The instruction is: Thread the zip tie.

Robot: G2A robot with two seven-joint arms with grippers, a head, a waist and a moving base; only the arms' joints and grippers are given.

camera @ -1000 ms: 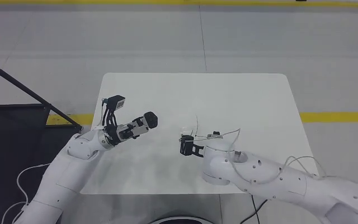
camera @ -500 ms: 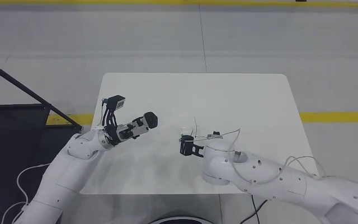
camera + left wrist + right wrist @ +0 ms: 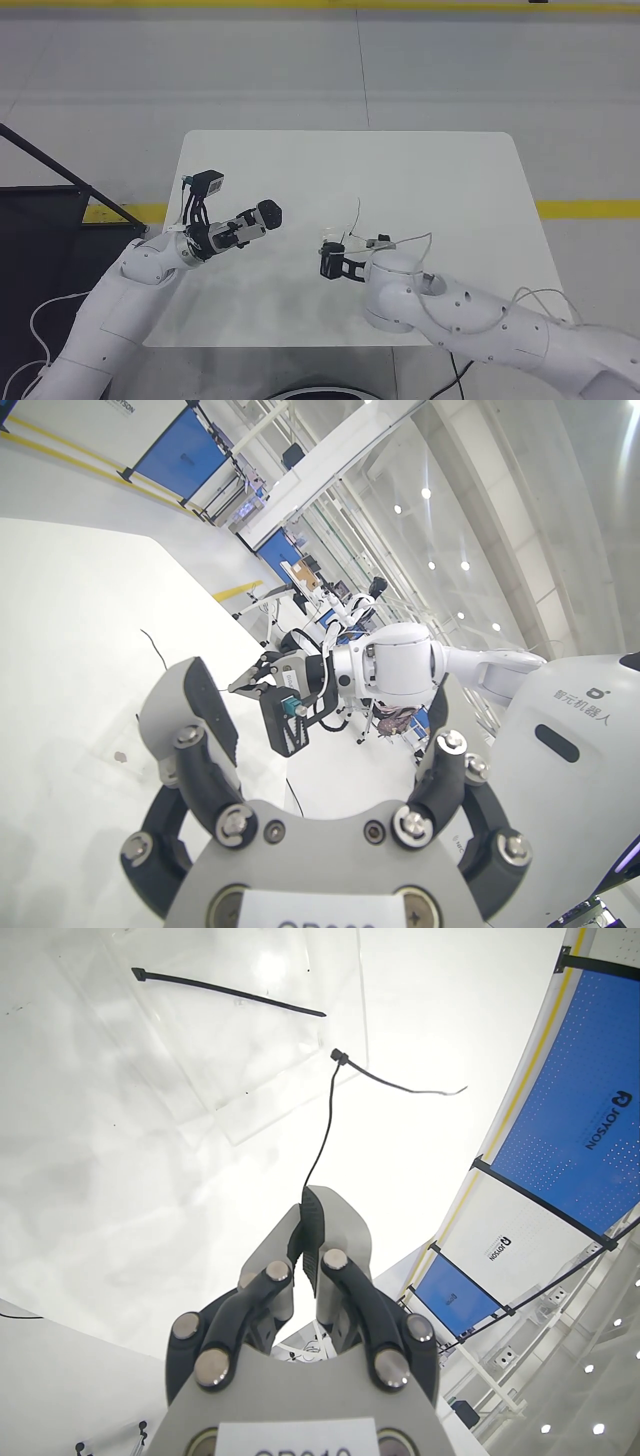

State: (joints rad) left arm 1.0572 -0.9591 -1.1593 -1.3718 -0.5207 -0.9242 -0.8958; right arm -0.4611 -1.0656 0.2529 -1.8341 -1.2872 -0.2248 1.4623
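Pinching a black zip tie (image 3: 327, 1118), the right jaws hang over the table (image 3: 450, 170); left jaws gape wide.

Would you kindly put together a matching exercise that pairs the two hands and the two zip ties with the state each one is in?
Things:
1. left hand
2. right hand
3. held zip tie
4. loose zip tie

States:
A. lies straight on the clear plastic sheet
B. open, holding nothing
C. shut on a thin black strap
D. pinched at one end between fingers

Pairs: 1-B, 2-C, 3-D, 4-A
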